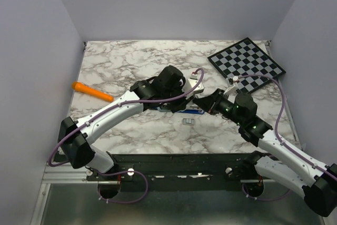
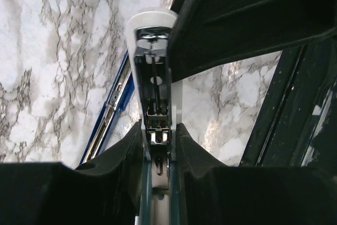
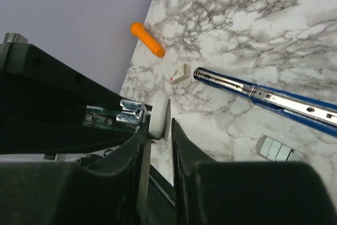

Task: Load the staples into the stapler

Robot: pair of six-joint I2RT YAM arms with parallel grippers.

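The stapler lies open at mid-table. Its dark blue base with the silvery channel [image 3: 274, 98] rests flat on the marble, also seen as the base [image 1: 189, 111] and the base [image 2: 109, 110]. The light top [image 2: 152, 51] is raised, its metal insides facing the left wrist camera. My left gripper [image 2: 158, 130] is shut on the sides of that top. My right gripper [image 3: 159, 125] stands narrowly open around the top's pale tip [image 3: 158, 110], a thin gap at one finger. Grey staples [image 3: 279, 149] lie beside the base, the same staples [image 1: 188, 122] in the top view.
An orange pen-like stick [image 1: 92, 91] lies at the table's left. A checkerboard [image 1: 246, 62] sits at the back right. A small whitish block [image 3: 179, 73] lies near the base's far end. Purple walls surround the table; both arms crowd the middle.
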